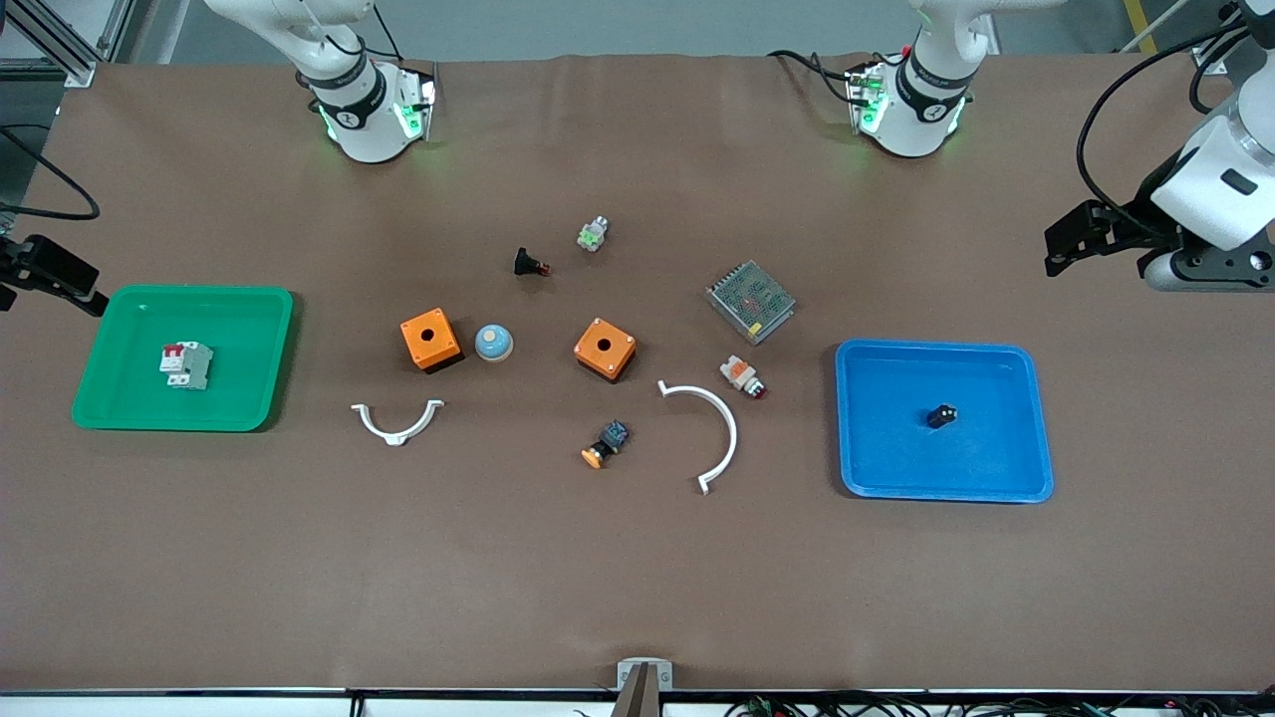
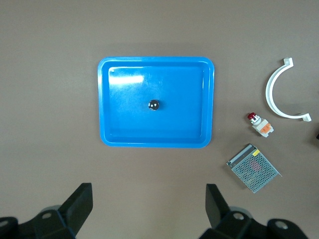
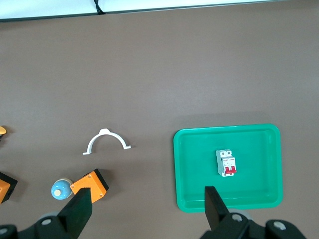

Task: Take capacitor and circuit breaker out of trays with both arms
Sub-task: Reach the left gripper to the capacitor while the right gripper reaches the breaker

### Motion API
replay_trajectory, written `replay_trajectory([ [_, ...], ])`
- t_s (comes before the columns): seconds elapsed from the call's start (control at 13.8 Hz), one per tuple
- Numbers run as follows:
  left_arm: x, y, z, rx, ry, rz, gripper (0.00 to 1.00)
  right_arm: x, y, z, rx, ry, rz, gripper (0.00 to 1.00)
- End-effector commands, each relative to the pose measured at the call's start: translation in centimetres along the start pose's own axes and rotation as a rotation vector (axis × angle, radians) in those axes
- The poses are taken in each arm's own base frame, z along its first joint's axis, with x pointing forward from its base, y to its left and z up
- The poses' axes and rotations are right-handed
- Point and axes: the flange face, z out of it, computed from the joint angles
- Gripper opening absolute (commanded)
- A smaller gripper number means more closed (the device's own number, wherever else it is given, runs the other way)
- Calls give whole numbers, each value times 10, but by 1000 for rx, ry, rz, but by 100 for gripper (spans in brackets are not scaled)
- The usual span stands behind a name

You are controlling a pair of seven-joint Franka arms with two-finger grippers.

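The capacitor (image 1: 942, 415), a tiny black cylinder, lies in the blue tray (image 1: 877, 468) at the left arm's end; it also shows in the left wrist view (image 2: 154, 105). The breaker (image 1: 187, 364), light grey with red levers, lies in the green tray (image 1: 120, 408) at the right arm's end; it also shows in the right wrist view (image 3: 226, 163). My left gripper (image 2: 149, 199) is open and empty, high up by the table's end past the blue tray (image 2: 119, 139). My right gripper (image 3: 148, 201) is open and empty, high up by the green tray (image 3: 189, 199).
Between the trays lie two orange boxes (image 1: 430, 339) (image 1: 605, 349), a blue dome (image 1: 493, 343), two white curved brackets (image 1: 396, 422) (image 1: 715, 430), a metal mesh box (image 1: 750, 301), a black button part (image 1: 530, 264), a white-orange part (image 1: 742, 375) and a black-blue part (image 1: 606, 444).
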Motion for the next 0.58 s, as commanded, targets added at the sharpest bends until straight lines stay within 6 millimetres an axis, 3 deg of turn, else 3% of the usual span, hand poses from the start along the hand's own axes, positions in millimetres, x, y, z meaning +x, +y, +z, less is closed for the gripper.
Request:
replay_trajectory([
  [0.0,1,-3,-9,1,8,14,100,3,0,-4,18,-2,0,100],
  [0.14,1,-5,-10,2,11,22,100,3,0,-4,18,-2,0,100],
  [0.22,6,-4,-1,1,-4,24,100,3,0,-4,18,-2,0,100],
  [0.51,29,-18,64,24,-93,23,100,3,2,-4,17,-2,3,100],
])
